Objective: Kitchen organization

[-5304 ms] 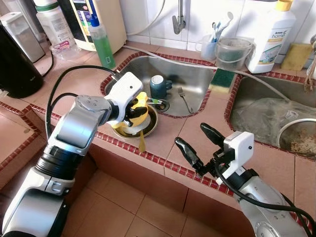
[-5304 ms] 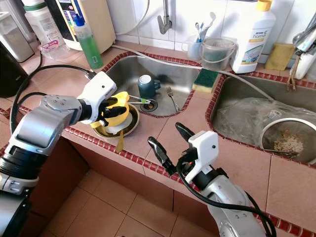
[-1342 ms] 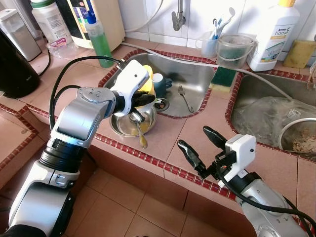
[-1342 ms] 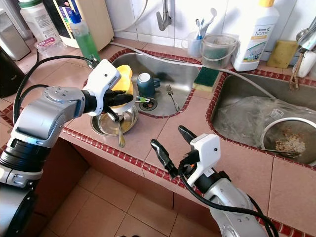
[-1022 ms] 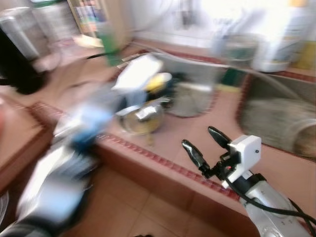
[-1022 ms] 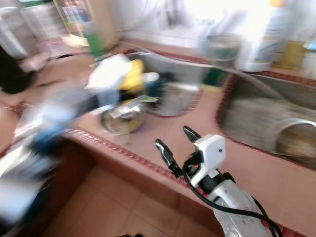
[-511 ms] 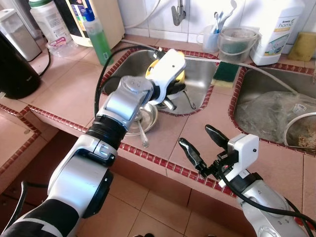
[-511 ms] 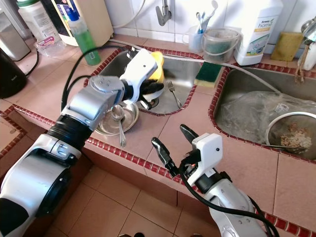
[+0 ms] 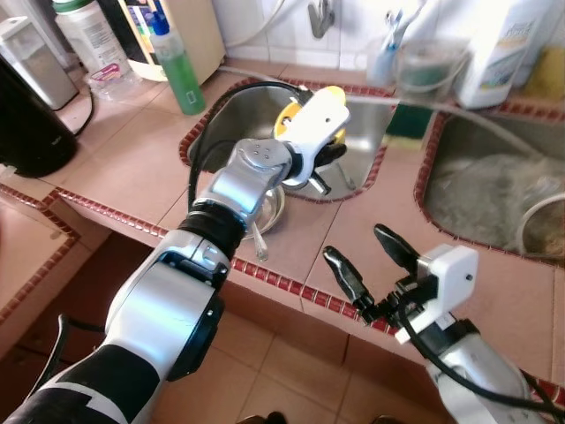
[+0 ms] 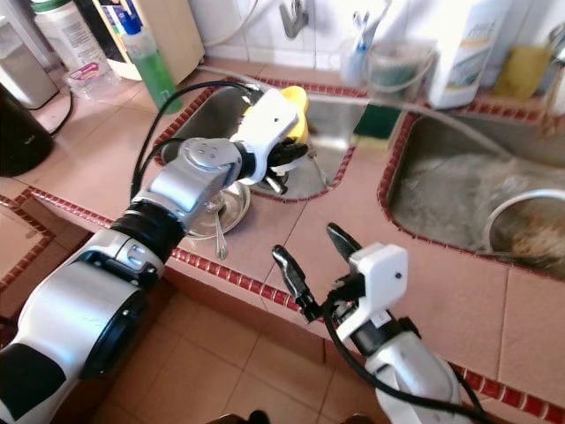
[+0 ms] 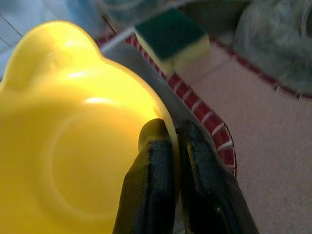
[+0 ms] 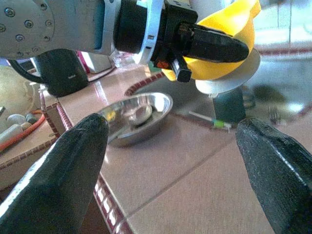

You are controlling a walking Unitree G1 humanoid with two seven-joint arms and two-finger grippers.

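Observation:
My left gripper [image 9: 325, 157] is shut on the rim of a yellow bowl [image 9: 330, 94], its fingers [image 11: 155, 161] pinching the edge, and holds it tilted above the left sink [image 9: 228, 113]. In the right wrist view a white disc sits under the yellow bowl [image 12: 235, 28], and a dark mug [image 12: 229, 105] stands in the sink below. A steel bowl [image 9: 266, 208] with a spoon [image 9: 257, 239] rests on the counter by the sink's front corner. My right gripper [image 9: 357, 247] hovers open over the counter's front edge, holding nothing.
A green soap bottle [image 9: 181, 71] and a black kettle [image 9: 26, 115] stand on the left counter. A green-and-yellow sponge [image 9: 408, 124] lies between the sinks. The right sink [image 9: 481, 190] holds a plastic bag and a strainer. A white detergent bottle [image 9: 496, 53] stands at the back.
My left gripper lifted the yellow bowl off the steel bowl and carried it right, out over the sink. The steel bowl and spoon stayed put. The right gripper is unchanged.

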